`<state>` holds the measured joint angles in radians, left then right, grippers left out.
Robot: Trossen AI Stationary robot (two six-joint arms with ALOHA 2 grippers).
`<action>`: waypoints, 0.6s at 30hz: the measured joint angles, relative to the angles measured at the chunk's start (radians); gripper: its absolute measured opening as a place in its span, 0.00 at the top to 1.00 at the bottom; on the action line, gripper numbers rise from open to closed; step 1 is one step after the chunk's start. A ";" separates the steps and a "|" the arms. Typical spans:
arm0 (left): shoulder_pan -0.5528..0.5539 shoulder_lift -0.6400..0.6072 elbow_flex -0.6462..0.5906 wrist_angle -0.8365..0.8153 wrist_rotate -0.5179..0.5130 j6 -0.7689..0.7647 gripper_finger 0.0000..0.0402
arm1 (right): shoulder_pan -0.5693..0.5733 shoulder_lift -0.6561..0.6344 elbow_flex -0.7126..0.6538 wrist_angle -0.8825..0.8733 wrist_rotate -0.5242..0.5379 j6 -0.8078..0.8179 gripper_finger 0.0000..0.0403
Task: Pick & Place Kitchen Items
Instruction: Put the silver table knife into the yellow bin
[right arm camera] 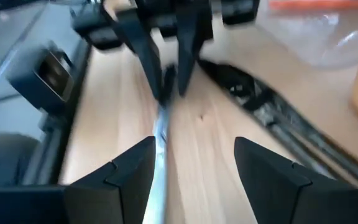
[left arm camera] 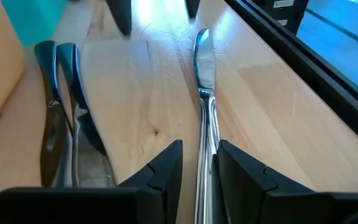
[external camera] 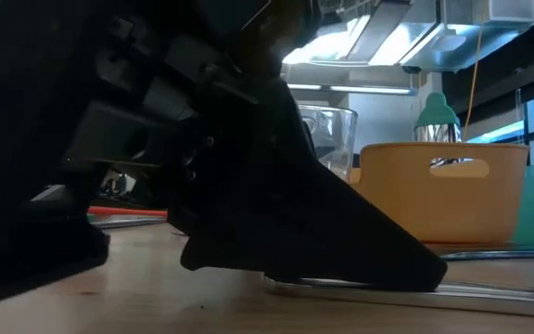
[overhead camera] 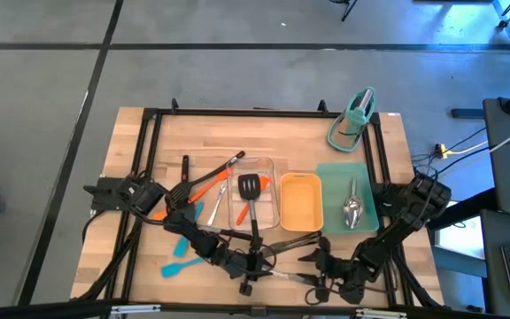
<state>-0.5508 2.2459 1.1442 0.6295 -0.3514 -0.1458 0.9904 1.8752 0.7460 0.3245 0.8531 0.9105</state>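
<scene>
The steel knife (left arm camera: 204, 93) lay flat on the wooden table (left arm camera: 142, 106) near its front edge, thin, stiff and slippery, best pinched across its narrow handle. The left gripper (left arm camera: 199, 171) straddled that handle, fingers closed against it. Farther right, the right gripper (right arm camera: 194, 168) stood open, the knife's blade end between its fingers, untouched.

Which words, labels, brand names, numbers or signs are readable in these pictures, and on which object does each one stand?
None can be read.
Small white labels on the dark equipment beyond the table edge, left wrist view: print too small to read.
Steel knife, yellow tray, teal stand: no markings visible.
</scene>
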 joint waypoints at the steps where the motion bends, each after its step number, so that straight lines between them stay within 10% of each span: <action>1: 0.000 -0.001 0.000 -0.008 0.000 0.000 0.76 | -0.005 0.013 0.000 -0.002 -0.016 0.005 0.45; 18: -0.009 -0.003 0.000 -0.045 0.075 -0.005 0.76 | -0.050 0.070 0.000 0.062 -0.113 0.013 0.45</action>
<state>-0.5601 2.2426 1.1437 0.5843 -0.2759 -0.1510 0.9405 1.9448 0.7464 0.3864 0.7399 0.9232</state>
